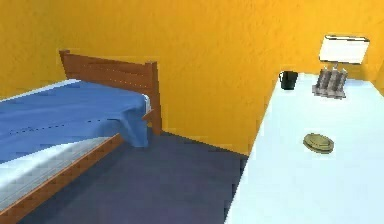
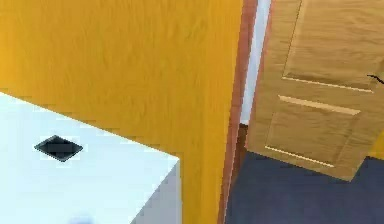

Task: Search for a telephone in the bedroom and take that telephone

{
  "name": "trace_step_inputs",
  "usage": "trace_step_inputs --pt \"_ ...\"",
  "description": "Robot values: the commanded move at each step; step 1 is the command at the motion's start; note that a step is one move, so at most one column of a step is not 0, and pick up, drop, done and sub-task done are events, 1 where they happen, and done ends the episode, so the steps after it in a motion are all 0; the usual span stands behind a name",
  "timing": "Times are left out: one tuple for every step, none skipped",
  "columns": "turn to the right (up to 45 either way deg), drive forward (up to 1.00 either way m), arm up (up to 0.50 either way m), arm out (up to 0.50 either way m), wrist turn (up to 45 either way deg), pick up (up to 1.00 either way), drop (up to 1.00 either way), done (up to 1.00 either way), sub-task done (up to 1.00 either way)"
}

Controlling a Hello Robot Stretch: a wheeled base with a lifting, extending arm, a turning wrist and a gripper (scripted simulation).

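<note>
A small flat dark slab (image 2: 59, 148) lies on the white tabletop (image 2: 110, 185) at the arm side view's left; its shape and colour fit a telephone lying flat. In the forward view the same pale table (image 1: 300, 170) runs along the right side. On it stand a black cup (image 1: 289, 80), a lamp with a white shade (image 1: 342, 55) over a grey base, and a round flat olive disc (image 1: 318, 142).
A wooden bed (image 1: 110, 75) with a blue blanket (image 1: 60, 115) stands at the forward view's left against orange walls. Dark blue floor (image 1: 170, 185) lies between bed and table. In the arm side view a wooden panelled door (image 2: 320, 85) stands beyond the orange wall's corner.
</note>
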Motion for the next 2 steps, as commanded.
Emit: trace_step_inputs --pt "-30.0 0.00 0.00 0.00 0.0 0.00 0.00 0.00 0.00" --pt "0.0 0.00 0.50 0.00 0.0 0.00 0.00 0.00 0.00"
